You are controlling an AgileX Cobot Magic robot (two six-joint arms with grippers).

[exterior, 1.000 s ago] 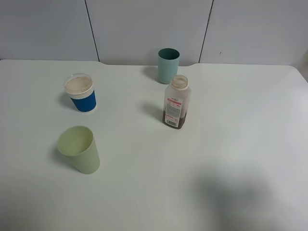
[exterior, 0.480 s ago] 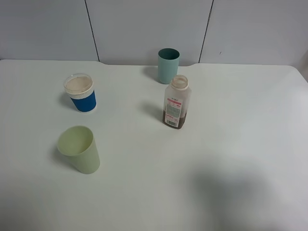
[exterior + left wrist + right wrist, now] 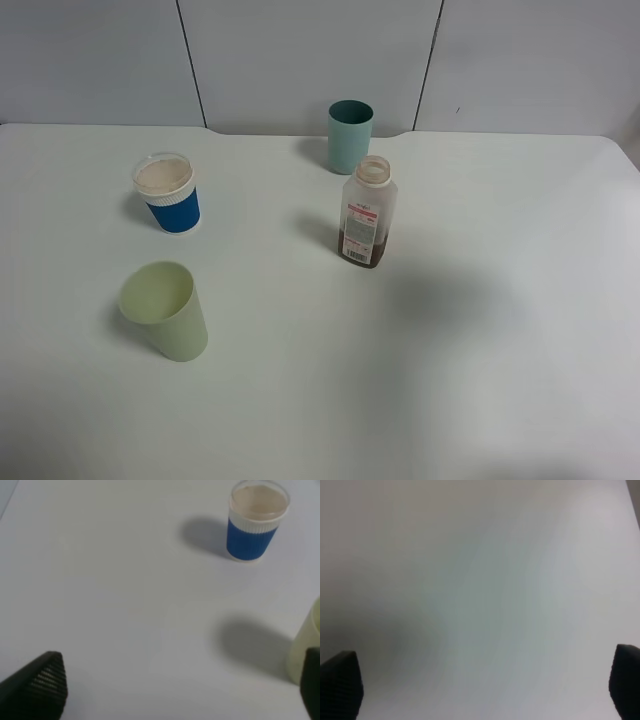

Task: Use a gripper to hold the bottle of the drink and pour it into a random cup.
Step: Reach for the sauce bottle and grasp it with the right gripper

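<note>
The bottle of the drink (image 3: 368, 212) stands upright near the table's middle, clear with a white-and-pink label and brown drink at the bottom, its mouth uncapped. Just behind it stands the teal cup (image 3: 350, 136), upright and apart from the bottle. Neither gripper shows in the exterior high view. In the left wrist view my left gripper (image 3: 175, 690) is open, fingertips (image 3: 40, 682) wide apart over bare table. My right gripper (image 3: 482, 685) is also open above bare white table, with nothing between its fingertips (image 3: 341, 682); the bottle and cup are out of that view.
A blue-sleeved cup with a clear lid (image 3: 168, 193) (image 3: 256, 522) stands at the left. A pale yellow-green cup (image 3: 165, 310) (image 3: 306, 647) stands nearer the front left. A soft shadow (image 3: 450, 295) lies on the white table (image 3: 540, 220) right of the bottle.
The shadow on the table has slid from the front right up toward the bottle. The bottle and the cups have not moved.
</note>
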